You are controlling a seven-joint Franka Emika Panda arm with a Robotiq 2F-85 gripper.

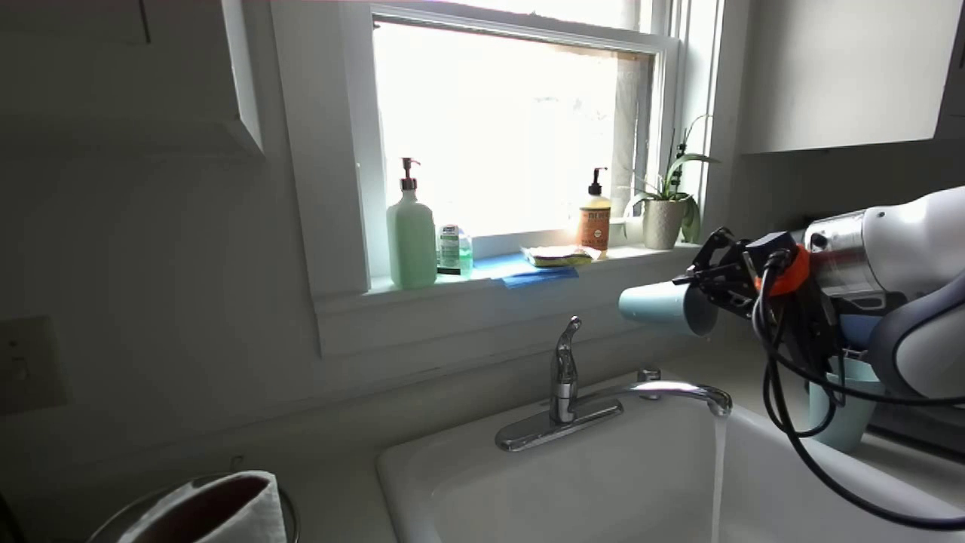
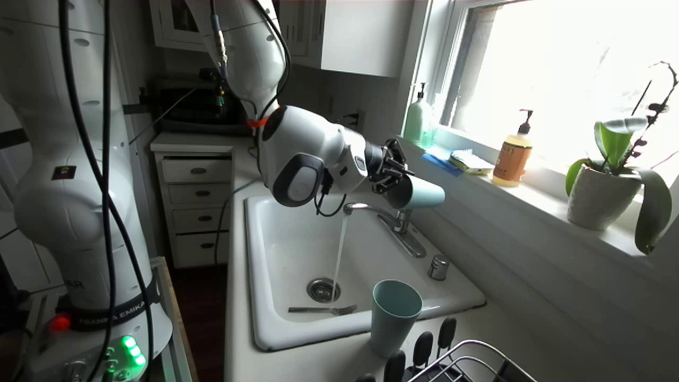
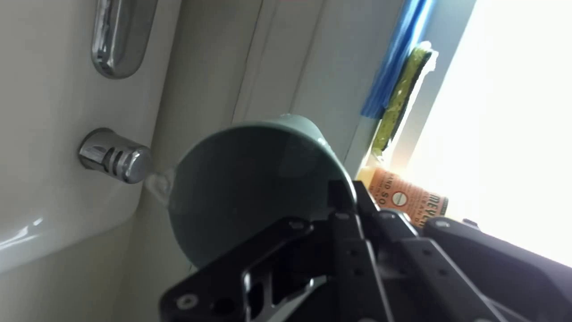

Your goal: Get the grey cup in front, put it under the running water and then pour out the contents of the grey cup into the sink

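Observation:
The grey cup [image 1: 654, 303] hangs in the air above the back of the sink, tilted nearly on its side. It also shows in an exterior view [image 2: 424, 193] and in the wrist view [image 3: 250, 192]. Its mouth faces my gripper and slightly down; its base points toward the window. My gripper [image 3: 353, 197] is shut on its rim, one finger inside and one outside. Clear water [image 3: 158, 185] shows at the rim's edge. The running water [image 1: 718, 475] falls from the faucet spout into the white sink [image 1: 603, 483], apart from the cup.
A second tumbler [image 2: 390, 323] stands on the counter beside the sink, near a wire rack [image 2: 477, 344]. The chrome faucet [image 1: 671, 388] and a chrome cap [image 2: 438, 267] stand at the sink's back. A fork [image 2: 323, 309] lies in the basin. Bottles [image 1: 595, 222] and a plant [image 1: 663, 224] line the sill.

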